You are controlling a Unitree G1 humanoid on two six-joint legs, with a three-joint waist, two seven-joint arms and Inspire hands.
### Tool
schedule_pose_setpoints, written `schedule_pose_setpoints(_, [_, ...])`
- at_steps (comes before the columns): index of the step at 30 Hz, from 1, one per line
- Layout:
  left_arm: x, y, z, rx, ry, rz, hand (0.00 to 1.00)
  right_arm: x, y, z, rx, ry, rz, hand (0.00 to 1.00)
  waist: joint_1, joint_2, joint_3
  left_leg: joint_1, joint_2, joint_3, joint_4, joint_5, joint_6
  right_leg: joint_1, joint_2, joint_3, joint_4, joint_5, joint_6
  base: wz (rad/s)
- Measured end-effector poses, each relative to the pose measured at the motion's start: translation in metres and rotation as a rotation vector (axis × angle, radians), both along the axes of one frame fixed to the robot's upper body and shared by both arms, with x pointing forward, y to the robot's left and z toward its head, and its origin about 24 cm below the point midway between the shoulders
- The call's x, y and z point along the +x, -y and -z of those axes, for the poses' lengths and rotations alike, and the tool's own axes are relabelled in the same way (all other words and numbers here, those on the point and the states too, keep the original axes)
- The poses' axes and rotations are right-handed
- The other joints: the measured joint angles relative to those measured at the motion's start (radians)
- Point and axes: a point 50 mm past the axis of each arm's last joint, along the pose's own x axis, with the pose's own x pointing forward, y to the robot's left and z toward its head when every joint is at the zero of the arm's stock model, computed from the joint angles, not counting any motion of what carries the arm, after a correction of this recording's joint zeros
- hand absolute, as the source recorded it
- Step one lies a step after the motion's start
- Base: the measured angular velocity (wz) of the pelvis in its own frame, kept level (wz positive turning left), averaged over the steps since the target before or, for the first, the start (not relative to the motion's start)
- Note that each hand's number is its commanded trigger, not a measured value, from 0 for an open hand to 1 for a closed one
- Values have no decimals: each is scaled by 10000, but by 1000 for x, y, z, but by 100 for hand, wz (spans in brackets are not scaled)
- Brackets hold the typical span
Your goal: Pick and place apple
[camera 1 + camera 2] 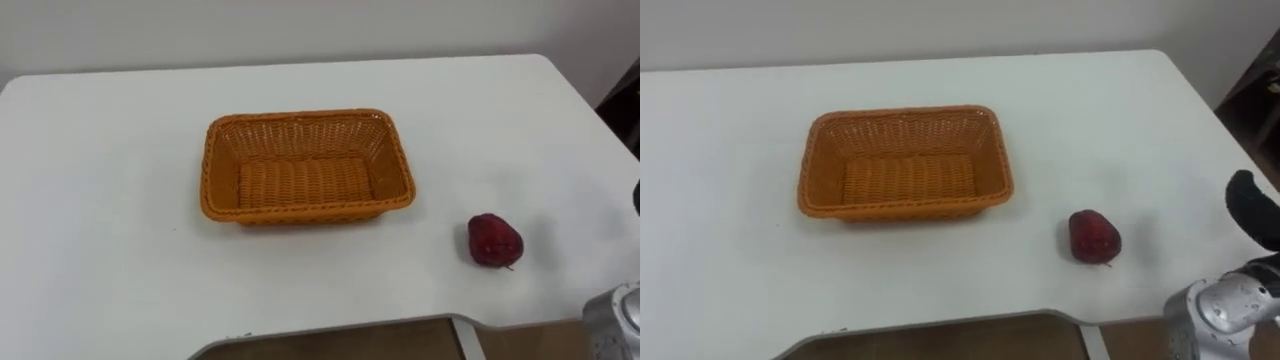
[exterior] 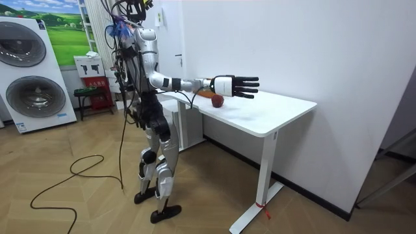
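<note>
The apple (image 1: 494,240) sits on the white table (image 1: 100,200), just right of the basket (image 1: 300,135), which has nothing in it. The robot's right hand (image 2: 237,85) reaches out near the apple with its fingers straight, holding nothing. I think all the picking and placing is left to do.

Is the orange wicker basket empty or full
Empty: the orange wicker basket shows a bare woven bottom; the dark red apple lies outside, on the white table to its right.

Eye views look down from the head, close over the counter (image 1: 100,200), sharing basket (image 1: 305,165) and apple (image 1: 494,241); room view stands well off, side-on, sees same counter.
</note>
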Motion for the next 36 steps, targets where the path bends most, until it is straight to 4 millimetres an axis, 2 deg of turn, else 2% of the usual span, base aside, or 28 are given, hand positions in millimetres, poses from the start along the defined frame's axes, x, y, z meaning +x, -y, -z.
schedule_pose_setpoints(4, [5,2,1,-71,105,255,0,7,-10,-5,-348,77,-915,0,-20,0,-2,-54,5,1,6,0,0,-19,-5,-41,1,0,0,3])
schedule_pose_setpoints(8, [6,1,0,-84,219,330,0,12,-26,-8,-1275,-214,-2193,0,54,-110,-5,-13,8,-1,7,0,-1,-5,-2,-64,2,4,-7,0])
schedule_pose_setpoints(12, [3,0,0,-92,108,318,0,15,-41,0,-1510,-727,-3447,0,148,-136,11,123,1,-5,9,0,0,126,-11,-69,-66,9,-8,0])
schedule_pose_setpoints(21, [7,2,2,-483,-52,533,0,14,-59,28,-2004,-2426,-5479,0,283,-63,9,96,13,4,10,5,5,189,-4,-87,-140,65,-18,0])
schedule_pose_setpoints(32, [10,0,1,-603,-7,639,0,8,-74,40,-2150,-3134,-7041,0,269,-11,2,17,10,1,6,5,5,125,0,-88,-168,67,-15,0])
schedule_pose_setpoints(36, [13,0,1,-584,46,647,0,6,-78,41,-2124,-3194,-7401,0,281,53,-26,24,6,-1,5,5,5,122,-2,-79,-166,67,-14,0])
